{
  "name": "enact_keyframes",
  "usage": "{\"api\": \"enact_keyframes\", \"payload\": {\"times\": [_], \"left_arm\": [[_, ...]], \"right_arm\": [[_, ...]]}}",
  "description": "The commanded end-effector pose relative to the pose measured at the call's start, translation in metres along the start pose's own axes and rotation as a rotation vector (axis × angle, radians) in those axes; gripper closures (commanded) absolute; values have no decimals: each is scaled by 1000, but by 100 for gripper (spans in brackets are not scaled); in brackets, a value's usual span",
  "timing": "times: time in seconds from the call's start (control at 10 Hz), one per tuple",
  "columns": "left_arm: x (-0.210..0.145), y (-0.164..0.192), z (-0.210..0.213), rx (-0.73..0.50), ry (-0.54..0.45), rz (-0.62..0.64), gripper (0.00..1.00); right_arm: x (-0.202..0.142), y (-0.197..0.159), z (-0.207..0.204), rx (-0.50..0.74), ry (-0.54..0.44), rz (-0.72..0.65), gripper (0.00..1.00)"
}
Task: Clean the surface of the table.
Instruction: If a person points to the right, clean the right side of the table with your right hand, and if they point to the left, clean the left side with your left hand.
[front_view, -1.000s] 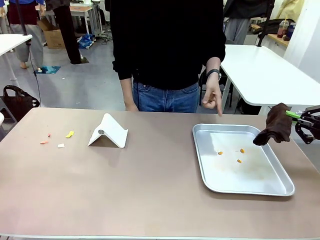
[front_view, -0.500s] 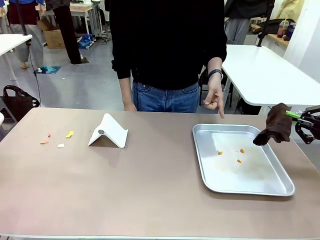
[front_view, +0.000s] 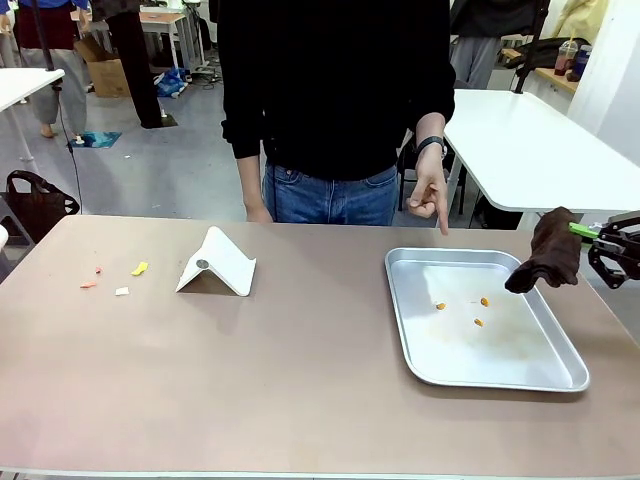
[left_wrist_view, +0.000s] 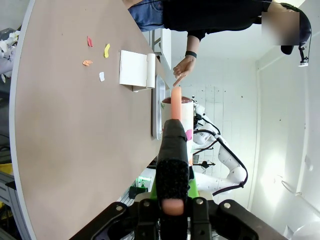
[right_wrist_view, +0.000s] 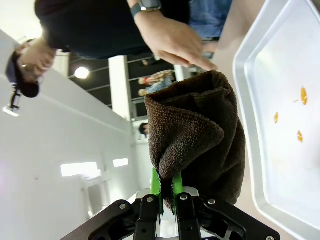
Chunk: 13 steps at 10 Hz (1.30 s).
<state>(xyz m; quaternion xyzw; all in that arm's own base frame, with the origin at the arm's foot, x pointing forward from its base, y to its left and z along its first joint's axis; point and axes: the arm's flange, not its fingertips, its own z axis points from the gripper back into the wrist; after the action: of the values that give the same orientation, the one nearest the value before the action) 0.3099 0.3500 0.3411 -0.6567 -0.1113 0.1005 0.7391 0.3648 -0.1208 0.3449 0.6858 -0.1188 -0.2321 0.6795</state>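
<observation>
The tan table (front_view: 300, 380) carries small scraps at its left: a yellow scrap (front_view: 139, 268), an orange scrap (front_view: 88, 284) and a white scrap (front_view: 121, 291). My right gripper (front_view: 606, 240) hovers past the table's right end, shut on a dark brown cloth (front_view: 548, 262) that hangs beside the silver tray (front_view: 405, 262). In the right wrist view the green pads (right_wrist_view: 176, 184) pinch the brown cloth (right_wrist_view: 200, 130). My left gripper (left_wrist_view: 172, 207) is shut on a long black tool (left_wrist_view: 173, 160) with a salmon-pink tip, held above the table (left_wrist_view: 65, 140).
The tray holds three orange crumbs (front_view: 478, 322). A white folded stand (front_view: 215, 262) sits left of centre. A person stands at the far edge, one hand (front_view: 430, 195) pointing down just behind the tray. White tables stand behind on the right.
The person's pointing hand has stayed almost in place. Both grippers have stayed shut and almost still.
</observation>
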Motion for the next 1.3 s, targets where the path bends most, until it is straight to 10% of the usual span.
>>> {"api": "enact_keyframes", "payload": {"times": [0.0,0.9,1.2], "left_arm": [[-2,-3,2,4,2,-6,100],[-2,-3,2,4,2,-6,100],[-2,-3,2,4,2,-6,100]], "right_arm": [[-9,12,-28,-192,-3,159,90],[-10,55,-105,-1210,-106,695,90],[-1,48,-118,-1279,-75,701,90]]}}
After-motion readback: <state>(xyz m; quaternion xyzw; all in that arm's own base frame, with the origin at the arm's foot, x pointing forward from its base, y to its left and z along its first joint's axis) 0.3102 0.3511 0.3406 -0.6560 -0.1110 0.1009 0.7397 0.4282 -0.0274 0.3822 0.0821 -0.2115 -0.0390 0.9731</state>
